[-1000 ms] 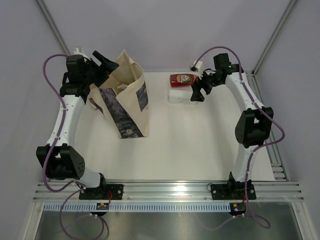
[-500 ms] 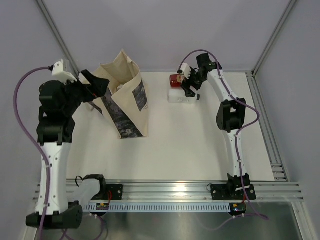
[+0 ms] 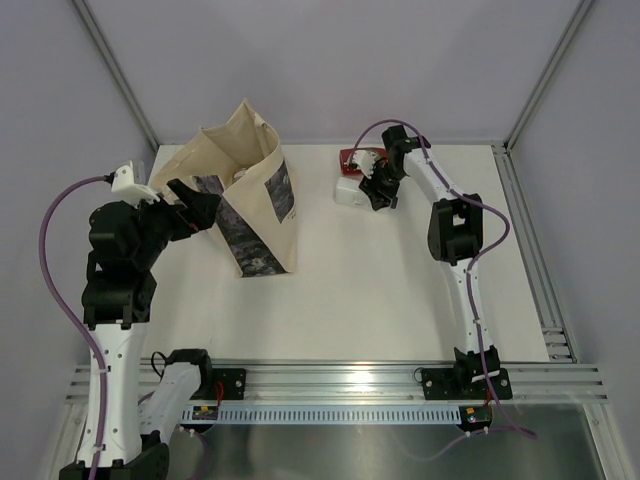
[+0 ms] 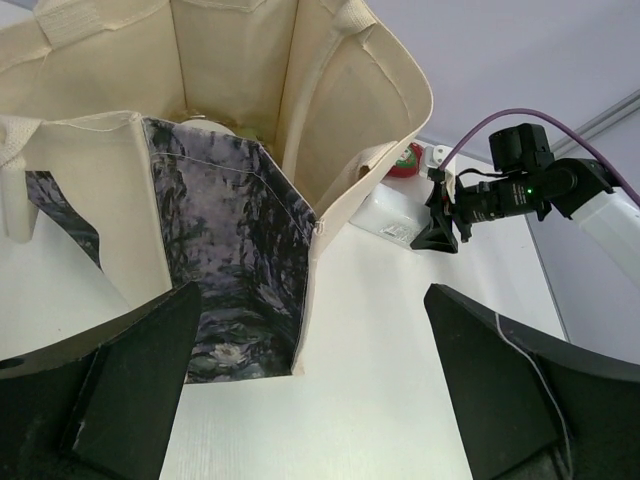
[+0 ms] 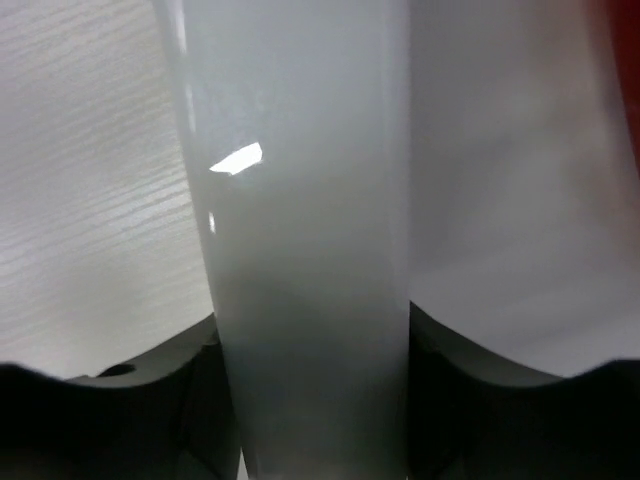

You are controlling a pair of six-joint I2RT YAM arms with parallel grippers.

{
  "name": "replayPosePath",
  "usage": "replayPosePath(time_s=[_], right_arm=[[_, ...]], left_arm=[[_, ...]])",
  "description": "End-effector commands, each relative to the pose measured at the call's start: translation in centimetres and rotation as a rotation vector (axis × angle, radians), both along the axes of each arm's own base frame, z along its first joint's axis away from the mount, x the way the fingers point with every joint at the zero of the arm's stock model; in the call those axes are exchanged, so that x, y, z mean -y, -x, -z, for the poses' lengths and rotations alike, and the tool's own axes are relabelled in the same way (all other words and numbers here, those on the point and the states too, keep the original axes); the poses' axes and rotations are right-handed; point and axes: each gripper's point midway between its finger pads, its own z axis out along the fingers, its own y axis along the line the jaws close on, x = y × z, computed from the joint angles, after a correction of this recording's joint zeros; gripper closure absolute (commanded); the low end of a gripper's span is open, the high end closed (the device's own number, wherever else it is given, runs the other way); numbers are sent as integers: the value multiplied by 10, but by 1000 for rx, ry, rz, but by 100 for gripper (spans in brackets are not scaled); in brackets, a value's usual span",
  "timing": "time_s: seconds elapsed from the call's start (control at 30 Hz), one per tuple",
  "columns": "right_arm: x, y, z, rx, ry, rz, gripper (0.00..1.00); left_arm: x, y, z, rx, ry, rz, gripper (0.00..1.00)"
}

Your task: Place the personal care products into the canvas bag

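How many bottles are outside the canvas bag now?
2: a red bottle and a white bottle, together at the far edge of the table. Others may be hidden inside the canvas bag.

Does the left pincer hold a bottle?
No, the left pincer is wide open with nothing between its fingers, facing the bag.

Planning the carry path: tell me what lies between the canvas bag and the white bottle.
Nothing: only bare tabletop separates the canvas bag from the white bottle, as the top view shows; the left wrist view agrees.
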Motion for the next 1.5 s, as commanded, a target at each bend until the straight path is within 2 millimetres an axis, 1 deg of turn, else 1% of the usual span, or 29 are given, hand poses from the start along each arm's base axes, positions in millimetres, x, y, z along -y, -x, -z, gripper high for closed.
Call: replayPosePath(time_s=[0.0, 0.07, 0.1, 0.17, 0.27, 0.37, 0.4, 0.43, 0.47, 0.53, 0.57, 0.63, 0.73, 0.8, 0.9, 0.97, 1.0, 1.03, 1.07, 1.1, 1.13, 1.17, 1.2, 1.23, 1.27, 1.3, 1.33, 1.4, 1.47], right_arm=[[-14, 11, -13, -13, -26, -15, 48], [-16, 21, -11, -48, -47, 16, 63], [-17, 17, -29, -7, -73, 28, 70], [-19, 30, -31, -68, -142, 94, 100], [-22, 48, -77, -154, -333, 228, 100], [-33, 71, -109, -349, -564, 347, 100], [-33, 76, -135, -349, -632, 357, 100], [-40, 93, -142, -426, -695, 352, 100], [-46, 96, -174, -407, -767, 358, 100], [-55, 113, -196, -533, -863, 417, 100], [-59, 111, -226, -462, -929, 374, 100], [-67, 125, -250, -561, -997, 396, 100], [-83, 132, -312, -513, -1132, 294, 100], [-92, 138, -335, -542, -1178, 264, 100], [-118, 149, -391, -586, -1270, 205, 100], [-147, 151, -405, -586, -1299, 170, 100], [-157, 155, -425, -551, -1320, 133, 100], [-180, 157, -416, -589, -1294, 136, 100], [-191, 154, -421, -574, -1309, 152, 100], [-200, 157, -440, -529, -1333, 118, 100], [-215, 150, -426, -569, -1307, 167, 100], [-231, 152, -432, -561, -1323, 182, 100], [-236, 154, -452, -528, -1356, 171, 100], [-247, 146, -442, -555, -1339, 233, 100], [-258, 142, -447, -535, -1367, 289, 100], [-260, 145, -467, -501, -1404, 287, 100], [-268, 140, -454, -526, -1371, 362, 100], [-275, 138, -467, -494, -1411, 434, 100], [-280, 132, -461, -483, -1404, 514, 100]], left_arm=[[0, 0, -13, 50, 13, -4, 1], [1, 0, -11, 46, 22, 0, 1], [3, -1, -12, 52, 33, 6, 1], [4, 1, -5, 47, 43, 9, 1], [5, 4, 0, 54, 52, 13, 1], [3, 6, 5, 50, 45, 3, 1], [2, 6, 5, 52, 40, -1, 1], [2, 6, 6, 53, 38, -4, 1], [2, 7, 6, 56, 35, -2, 1], [1, 7, 4, 66, 26, -6, 1], [0, 7, 2, 72, 20, -10, 1], [-2, 8, -1, 83, 11, -16, 1], [-3, 10, -6, 101, 1, -21, 1], [-5, 11, -8, 110, -5, -28, 1], [-6, 15, -11, 126, -9, -35, 1], [-7, 18, -13, 138, -7, -43, 1], [-7, 19, -12, 137, -4, -44, 1], [-7, 21, -12, 139, -1, -45, 1], [-7, 22, -12, 138, 0, -47, 1], [-7, 24, -13, 142, 2, -49, 1], [-8, 27, -12, 136, 1, -56, 1], [-9, 29, -12, 136, -1, -59, 1], [-9, 31, -14, 138, -2, -62, 1], [-11, 34, -11, 127, -3, -75, 1], [-12, 39, -13, 134, -4, -81, 1], [-13, 42, -13, 136, -4, -85, 1], [-15, 45, -10, 127, -4, -96, 1], [-17, 53, -10, 135, -5, -111, 1], [-21, 58, -5, 123, -5, -133, 1]])
